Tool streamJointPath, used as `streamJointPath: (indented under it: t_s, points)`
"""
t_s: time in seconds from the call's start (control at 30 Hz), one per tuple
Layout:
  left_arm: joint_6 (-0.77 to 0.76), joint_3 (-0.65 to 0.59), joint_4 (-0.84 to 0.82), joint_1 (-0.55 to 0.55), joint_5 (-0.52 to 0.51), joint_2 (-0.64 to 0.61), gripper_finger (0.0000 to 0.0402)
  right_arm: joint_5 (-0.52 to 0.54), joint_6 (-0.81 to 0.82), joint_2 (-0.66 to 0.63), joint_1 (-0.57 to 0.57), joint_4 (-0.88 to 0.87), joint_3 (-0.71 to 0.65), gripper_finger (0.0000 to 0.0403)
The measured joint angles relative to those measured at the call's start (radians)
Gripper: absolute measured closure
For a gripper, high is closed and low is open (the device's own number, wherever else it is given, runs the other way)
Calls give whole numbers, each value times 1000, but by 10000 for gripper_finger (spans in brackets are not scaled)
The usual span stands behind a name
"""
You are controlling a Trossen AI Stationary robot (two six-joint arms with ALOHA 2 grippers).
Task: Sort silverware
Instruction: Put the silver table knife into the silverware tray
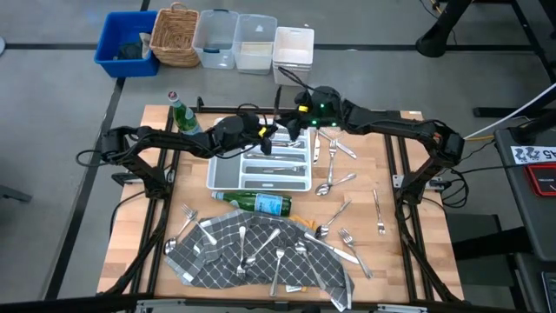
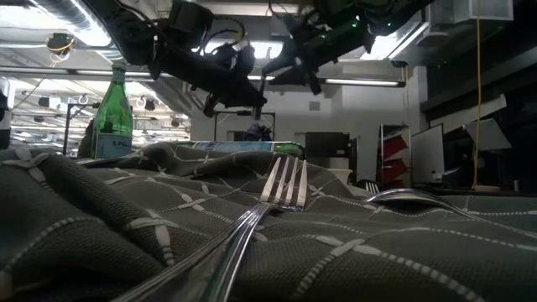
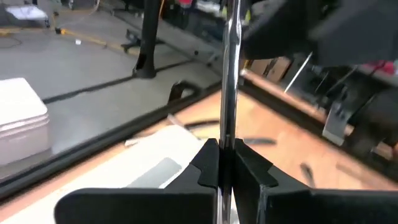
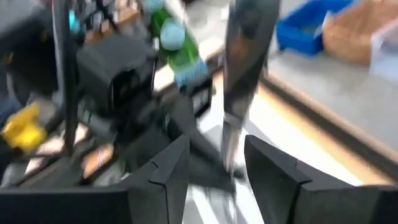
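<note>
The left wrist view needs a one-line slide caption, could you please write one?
Left gripper shut on a silver utensil handle standing upright above the wooden table.

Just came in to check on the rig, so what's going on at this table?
A handover over the white tray. The left tool is shut on a slim silver utensil, held upright above the tray. The right tool stands open right beside it, fingers apart around the same piece. More silverware lies on the wooden table and on the grey cloth by the fallen green bottle.
</note>
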Motion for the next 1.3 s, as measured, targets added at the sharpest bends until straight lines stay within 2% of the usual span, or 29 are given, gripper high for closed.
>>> streamJointPath:
  t_s: [0.13,0.27,0.47,0.63,0.83,0.97,1.3]
  points:
    - [59,0,-100,9,36,0,391,-92,-47,-47,-44,-184,0,247]
    - [155,0,-228,19,94,0,390,-107,-154,-89,-71,-379,0,247]
    - [322,0,-409,23,143,0,386,-48,-230,-108,-91,-616,0,247]
    - [433,-1,-508,23,144,0,385,88,-221,-106,-90,-748,0,246]
    - [528,-6,-537,23,144,0,379,186,-153,-106,-90,-820,0,246]
    - [549,-6,-558,23,144,3,376,212,-159,-106,-90,-841,0,246]
    - [548,-7,-579,23,144,3,374,207,-468,-106,-89,-849,0,246]
